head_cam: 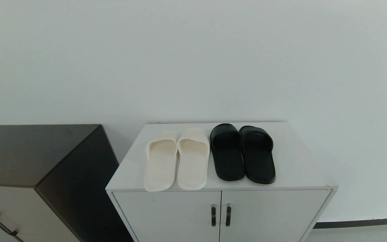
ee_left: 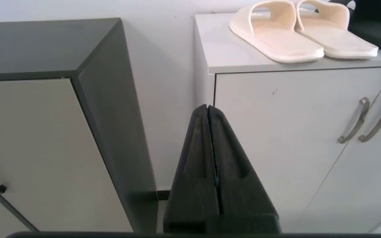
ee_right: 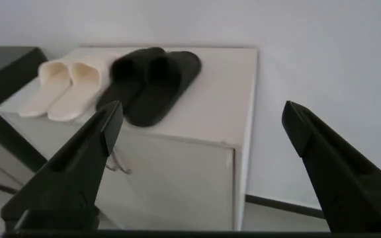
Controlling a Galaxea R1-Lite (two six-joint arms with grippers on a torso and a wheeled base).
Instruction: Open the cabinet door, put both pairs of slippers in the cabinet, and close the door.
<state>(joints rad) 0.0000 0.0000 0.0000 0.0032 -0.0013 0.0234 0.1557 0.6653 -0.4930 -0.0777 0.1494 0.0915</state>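
- Far left: dark cabinet, just beside the cabinet. No part in the task, only something to keep an elbow off.
- Next, left gripper: pressed fully shut, nothing held, facing the gap between the two units. Must spread before any grab.
- On the cabinet top, left half: cream pair, side by side, heels at the front edge, possibly overhanging a little. Worth avoiding a knock from below.
- At the centre seam: left handle and right handle, upright bars just beside each other, both doors shut.
- Step in hand, by judgement: reaching for the black pair. A door is best opened by straddling one bar only, from the front, and closing firmly. Then pulling along an arc about the outer hinge rather than straight back, wide enough to pass a pair through.
- Right half of the top: black pair, just beside the cream pair, heels near the front edge.
- Far right, right gripper: spread wide, empty, off the cabinet's right front corner. Likely the handier one for the right handle.
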